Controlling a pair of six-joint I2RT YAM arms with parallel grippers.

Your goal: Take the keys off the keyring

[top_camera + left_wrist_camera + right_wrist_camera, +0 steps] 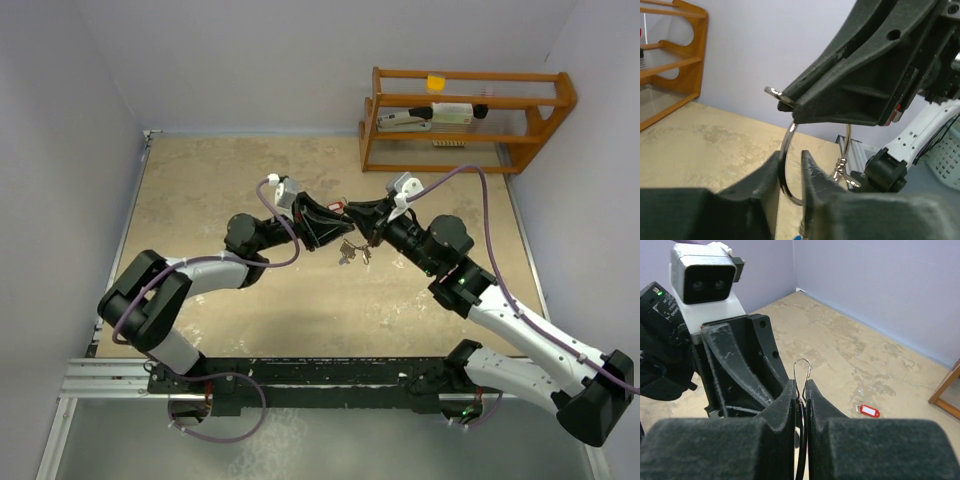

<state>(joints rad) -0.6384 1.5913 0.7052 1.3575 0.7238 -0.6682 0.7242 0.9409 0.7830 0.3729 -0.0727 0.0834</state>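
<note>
The keyring (784,150) is a thin silver ring held in the air between both grippers. My left gripper (790,156) is closing on its lower arc. My right gripper (800,386) is shut on its top, with a wire clasp loop (802,371) sticking out above the fingertips. In the top view the grippers (325,222) (362,218) meet tip to tip over the middle of the table. A bunch of silver keys (352,251) hangs below them. A swivel clasp (844,169) hangs on the ring, and a blue bit (800,236) shows at the bottom edge. A red key (868,411) tag lies loose on the table.
A wooden rack (465,120) with a few small items stands at the back right, and it also shows in the left wrist view (670,65). Lilac walls close the table on three sides. A white basket (946,165) sits beyond the table's near edge.
</note>
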